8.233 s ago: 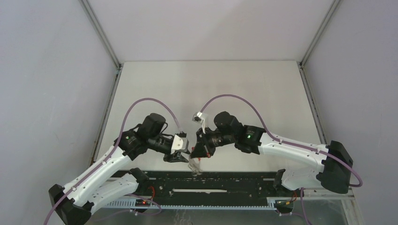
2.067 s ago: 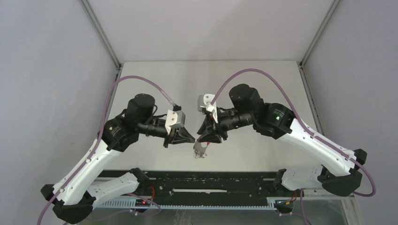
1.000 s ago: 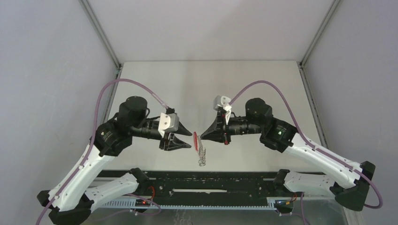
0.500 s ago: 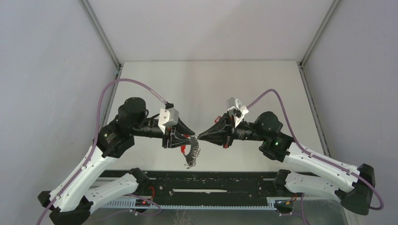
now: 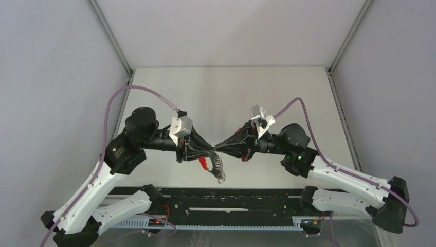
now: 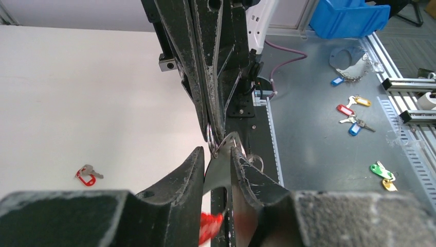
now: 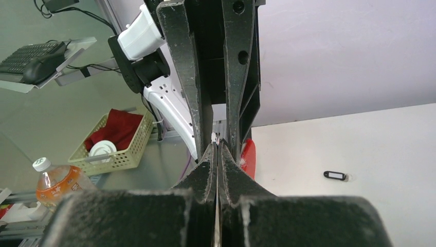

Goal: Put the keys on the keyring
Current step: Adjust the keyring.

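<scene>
Two arms have met tip to tip above the worktop (image 5: 231, 92). The left tool (image 6: 216, 159) has narrowed around the keyring's grey plate beside the red handle (image 5: 205, 163), grip uncertain. The right tool (image 7: 217, 149) stays pinched on the keyring (image 6: 210, 139), so threading looks near.

keys (image 5: 220, 173): silvery, red-tagged, on white table | keyring (image 6: 210, 139): curved grey plate with small rings, mid-air, red handle (image 5: 205, 163) below

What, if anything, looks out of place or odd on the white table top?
A small red key tag lies by itself on the white table. A black tag also lies alone. Both are strays, well apart from the keyring held in the air above the table. Nothing looks spilled or broken.
</scene>
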Available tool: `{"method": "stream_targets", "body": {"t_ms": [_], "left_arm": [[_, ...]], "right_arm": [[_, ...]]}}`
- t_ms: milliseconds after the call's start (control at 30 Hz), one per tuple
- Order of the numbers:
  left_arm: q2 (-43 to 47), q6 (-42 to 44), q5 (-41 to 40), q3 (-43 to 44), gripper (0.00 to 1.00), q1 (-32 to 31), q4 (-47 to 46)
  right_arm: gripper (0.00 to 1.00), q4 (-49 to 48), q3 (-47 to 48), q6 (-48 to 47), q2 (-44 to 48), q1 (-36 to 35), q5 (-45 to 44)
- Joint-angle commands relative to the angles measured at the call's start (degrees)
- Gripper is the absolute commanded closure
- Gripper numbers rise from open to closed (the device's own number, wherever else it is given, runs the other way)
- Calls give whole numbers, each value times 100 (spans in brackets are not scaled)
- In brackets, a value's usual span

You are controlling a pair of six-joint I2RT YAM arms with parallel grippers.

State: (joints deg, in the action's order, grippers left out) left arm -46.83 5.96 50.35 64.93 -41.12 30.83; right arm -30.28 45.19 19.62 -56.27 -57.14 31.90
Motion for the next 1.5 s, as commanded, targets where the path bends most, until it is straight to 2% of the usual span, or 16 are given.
{"method": "stream_targets", "body": {"t_ms": [0, 133, 367, 467, 567, 633, 733, 833, 933, 1033, 1300, 1467], "left_arm": [[107, -226, 241, -55, 71, -26, -191], [143, -201, 159, -103, 74, -19, -164], [251, 270, -696, -172, 98, -20, 72], [271, 475, -801, -168, 100, -26, 219], [244, 688, -645, -115, 100, -25, 429], [187, 849, -494, -48, 100, -23, 644], [71, 1007, -248, 59, 100, -20, 871], [-31, 1218, 54, 164, 100, -21, 1115], [-195, 1385, 201, 309, 100, -24, 1364], [-275, 1487, 271, 435, 100, -22, 1483], [-290, 1582, 429, 477, 100, -21, 1566], [-292, 1588, 458, 494, 100, -20, 1640]], "right_arm": [[100, -387, 16, -46, 3, -104, -236], [100, -331, 16, -155, -7, -180, -369], [100, -123, 16, -347, 68, -243, -461], [100, 289, 140, -507, 135, -244, -443], [79, 1242, 513, -782, 112, -137, -170], [68, 1824, 784, -1010, 104, 0, 120], [57, 2633, 1249, -1315, -27, 220, 714], [52, 3598, 1820, -1764, -303, 365, 1346], [51, 4491, 2476, -2254, -643, 430, 1835], [52, 5155, 2886, -2647, -907, 452, 1912], [61, 6155, 3662, -3183, -1557, 422, 2131], [63, 6230, 3877, -3318, -1743, 299, 1911]]}}
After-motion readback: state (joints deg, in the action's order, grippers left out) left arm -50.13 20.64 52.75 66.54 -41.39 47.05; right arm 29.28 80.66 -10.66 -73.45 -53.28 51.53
